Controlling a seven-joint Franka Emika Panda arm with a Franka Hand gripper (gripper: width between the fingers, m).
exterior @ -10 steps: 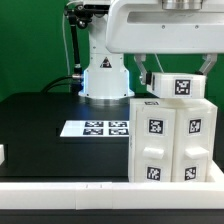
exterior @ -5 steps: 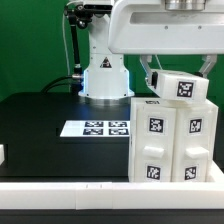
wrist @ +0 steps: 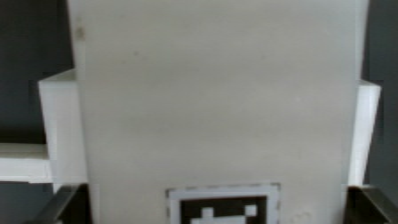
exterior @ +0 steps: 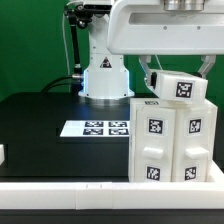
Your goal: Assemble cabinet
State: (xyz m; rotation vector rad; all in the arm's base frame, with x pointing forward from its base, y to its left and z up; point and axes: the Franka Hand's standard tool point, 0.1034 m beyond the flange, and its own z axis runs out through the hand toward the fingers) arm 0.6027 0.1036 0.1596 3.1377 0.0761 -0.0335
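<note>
The cabinet body (exterior: pixel 170 140), a big white box with tagged door panels on its front, stands at the exterior view's right on the black table. My gripper (exterior: pixel 178 78) is shut on the white top slab (exterior: pixel 180 86), which carries a square tag on its front and one on its top. It holds the slab slightly tilted, just above the box's top; I cannot tell whether the slab touches the box. In the wrist view the slab (wrist: pixel 214 110) fills the middle, its top tag at the gripper (wrist: pixel 222 212), with dark fingertips (wrist: pixel 61 206) on either side. The box below shows as a white edge (wrist: pixel 57 130).
The marker board (exterior: pixel 100 128) lies flat mid-table, in front of the robot base (exterior: pixel 103 75). A small white piece (exterior: pixel 2 155) shows at the exterior view's left edge. A white rim (exterior: pixel 70 186) runs along the table's front. A green wall stands behind.
The top slab in my gripper has shifted slightly to the exterior view's right and tipped a little since a second ago. It has held still for the last half second.
</note>
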